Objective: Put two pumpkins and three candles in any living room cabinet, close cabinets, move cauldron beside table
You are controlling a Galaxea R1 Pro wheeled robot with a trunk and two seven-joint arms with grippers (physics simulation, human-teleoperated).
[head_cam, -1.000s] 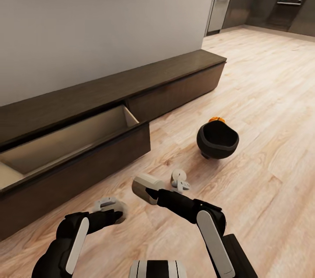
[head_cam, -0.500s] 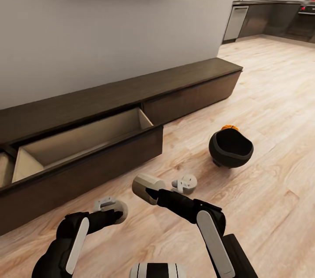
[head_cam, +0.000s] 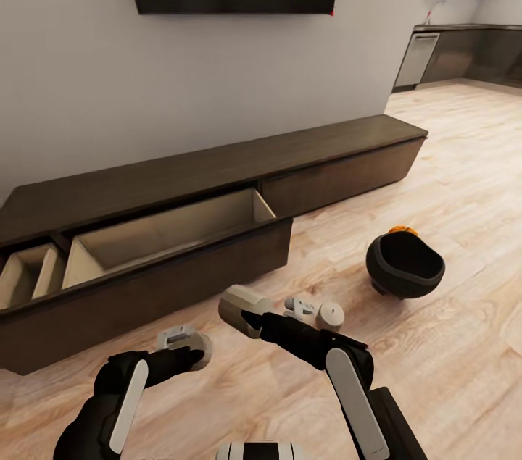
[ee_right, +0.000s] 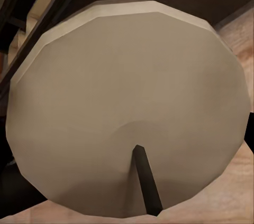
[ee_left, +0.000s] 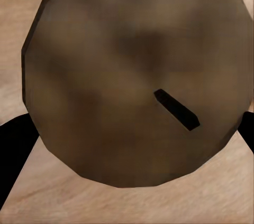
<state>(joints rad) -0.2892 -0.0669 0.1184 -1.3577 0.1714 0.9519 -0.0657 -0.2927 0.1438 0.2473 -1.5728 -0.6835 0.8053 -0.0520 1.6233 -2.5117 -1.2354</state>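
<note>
A pale wood floor (head_cam: 449,156) ran along a grey wall. The cabinet (head_cam: 217,177) stood open-drawered. Each gripper, left (head_cam: 190,345) and right (head_cam: 243,311), clasped a candle; the cauldron (head_cam: 404,266) sat well right.

Small orange ribbed pumpkin (head_cam: 401,231) mostly hidden behind the round black cauldron (head_cam: 404,266), my left gripper (head_cam: 190,348) fingers masked by its pale candle (head_cam: 197,345).

Cauldron (head_cam: 404,266) right of cabinet (head_cam: 217,177) — pumpkin (head_cam: 401,231), seemingly, behind it.
</note>
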